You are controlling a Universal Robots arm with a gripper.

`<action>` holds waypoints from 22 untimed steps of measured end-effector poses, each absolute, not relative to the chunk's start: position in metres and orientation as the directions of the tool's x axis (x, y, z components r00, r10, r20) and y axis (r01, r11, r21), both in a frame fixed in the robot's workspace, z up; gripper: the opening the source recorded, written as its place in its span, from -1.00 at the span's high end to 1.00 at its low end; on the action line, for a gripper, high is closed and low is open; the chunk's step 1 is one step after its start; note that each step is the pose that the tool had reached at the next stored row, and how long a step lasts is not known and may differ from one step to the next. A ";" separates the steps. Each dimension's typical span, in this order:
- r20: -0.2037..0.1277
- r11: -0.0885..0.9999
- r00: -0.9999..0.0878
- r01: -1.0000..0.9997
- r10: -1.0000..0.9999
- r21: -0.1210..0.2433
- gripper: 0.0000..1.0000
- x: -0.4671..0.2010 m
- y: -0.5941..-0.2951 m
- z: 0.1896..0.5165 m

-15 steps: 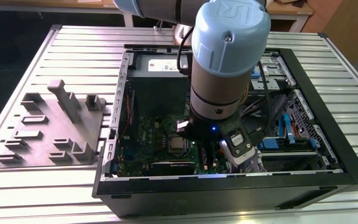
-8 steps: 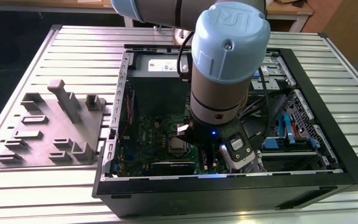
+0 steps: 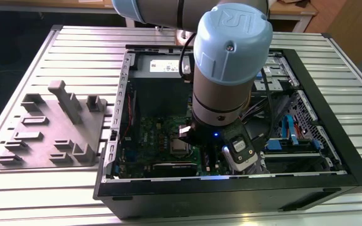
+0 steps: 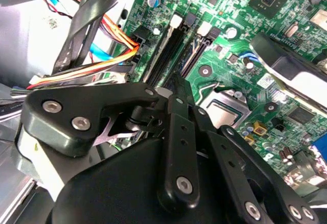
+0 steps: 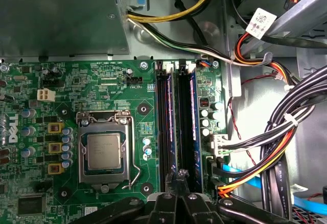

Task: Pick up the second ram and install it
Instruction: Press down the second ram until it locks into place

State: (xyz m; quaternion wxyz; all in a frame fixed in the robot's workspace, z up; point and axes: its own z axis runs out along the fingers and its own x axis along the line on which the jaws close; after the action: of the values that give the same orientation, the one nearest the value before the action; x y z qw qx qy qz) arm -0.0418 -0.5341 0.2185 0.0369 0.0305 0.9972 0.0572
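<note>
Black metal tool [image 5: 179, 175] fingers sit closest in both wrist views, pressed tight together with nothing between them. Their tips hang just over the near end of two long black slots that run side by side.

In the first wrist view, the long thin dark blue-green ram strip [image 5: 190, 112] looks to stand on its edge in the slot farther from the square silver chip holder [image 5: 103, 152] (only its thin top edge shows). The other slot [image 5: 166, 117] beside it looks filled too.

Both slots sit on the big green board [image 5: 102, 81] full of little parts. Past the slots, a bunch of black, red, yellow and orange wires [image 5: 286, 132] curls along the side.

In the exterior view, the grey and light blue robot arm [image 3: 231, 56] reaches down into the open black computer box [image 3: 231, 193]. A grey bumpy plastic tray [image 3: 49, 136] lies well apart, toward the exterior view's left, on the ribbed silver desk [image 3: 17, 188].
</note>
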 end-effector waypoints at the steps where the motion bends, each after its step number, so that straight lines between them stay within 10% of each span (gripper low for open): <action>1: -0.070 0.992 -0.995 0.057 0.065 0.117 0.86 -0.042 -0.534 0.218; 22: -0.071 0.991 -0.995 0.056 0.065 0.122 0.86 -0.042 -0.535 0.222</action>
State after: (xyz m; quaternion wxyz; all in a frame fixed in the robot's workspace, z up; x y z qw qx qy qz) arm -0.0417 -0.5354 0.2215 0.0372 0.0306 0.9970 0.0602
